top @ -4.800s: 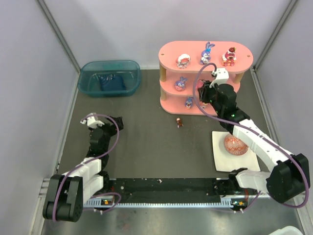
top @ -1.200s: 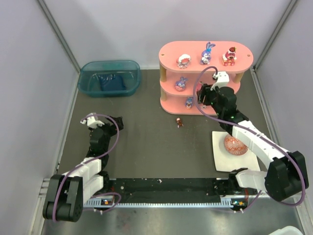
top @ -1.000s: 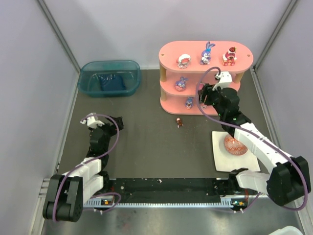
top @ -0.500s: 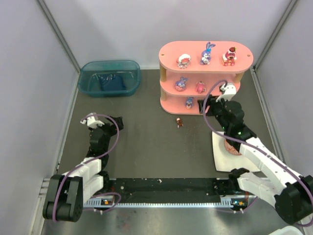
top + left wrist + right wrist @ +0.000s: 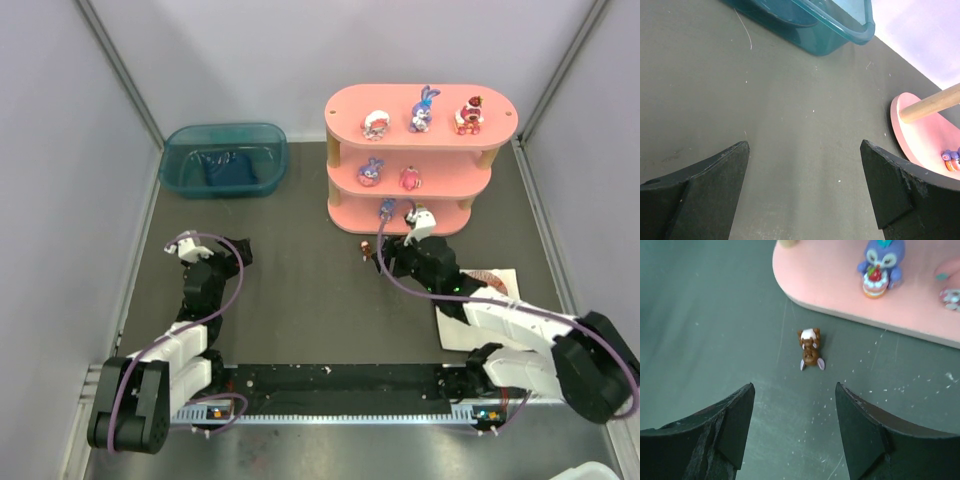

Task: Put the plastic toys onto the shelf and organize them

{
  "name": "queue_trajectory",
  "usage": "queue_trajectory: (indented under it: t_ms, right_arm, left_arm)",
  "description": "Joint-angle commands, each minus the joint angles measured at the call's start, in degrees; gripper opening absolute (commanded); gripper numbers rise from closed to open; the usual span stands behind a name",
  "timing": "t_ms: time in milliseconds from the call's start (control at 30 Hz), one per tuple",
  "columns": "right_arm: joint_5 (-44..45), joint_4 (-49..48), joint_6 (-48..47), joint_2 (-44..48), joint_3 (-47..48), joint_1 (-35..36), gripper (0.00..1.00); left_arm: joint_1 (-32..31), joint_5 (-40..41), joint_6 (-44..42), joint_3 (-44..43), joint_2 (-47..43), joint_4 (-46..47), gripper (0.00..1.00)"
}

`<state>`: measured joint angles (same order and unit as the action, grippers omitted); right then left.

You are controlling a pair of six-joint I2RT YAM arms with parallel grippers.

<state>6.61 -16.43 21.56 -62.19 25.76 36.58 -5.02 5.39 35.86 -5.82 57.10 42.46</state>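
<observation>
The pink three-tier shelf [image 5: 440,99] stands at the back right. Its top board carries three plastic toys: a pink-white one [image 5: 376,124], a purple-blue bunny [image 5: 424,108] and a red one [image 5: 468,115]. On the middle board stand a purple toy [image 5: 371,171] and a pink toy [image 5: 410,178]. A blue toy [image 5: 879,262] stands on the bottom board [image 5: 840,285]. A small brown toy [image 5: 810,349] lies on the table just in front of the shelf. My right gripper [image 5: 794,390] is open just short of it, with nothing between its fingers. Open and empty, my left gripper [image 5: 804,147] hovers over bare table at the left.
A teal translucent bin [image 5: 224,160] sits at the back left. A white mat [image 5: 452,330] lies right of centre with a red-orange egg [image 5: 487,279] mostly hidden under my right arm. The shelf's rounded end [image 5: 925,142] and a wooden post [image 5: 932,102] show in the left wrist view.
My right gripper has left the pink toy on the middle board, pulled back from the shelf and swung down and left to the brown toy, its jaws widening. The left arm is still.
</observation>
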Motion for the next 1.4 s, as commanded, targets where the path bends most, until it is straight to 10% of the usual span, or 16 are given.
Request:
queue_trajectory:
  t_ms: [0, 1367]
  right_arm:
    - [-2.13, -10.90, -1.34, -5.12, 0.26, 0.78, 0.65]
    - [-0.29, -21.28, -8.64, -30.97, 7.29, 0.69, 0.50]
  left_arm:
    - [0.18, -0.11, -0.26, -0.06, -1.20, 2.81, 0.98]
    - [0.18, 0.24, -0.17, -0.06, -1.03, 2.81, 0.98]
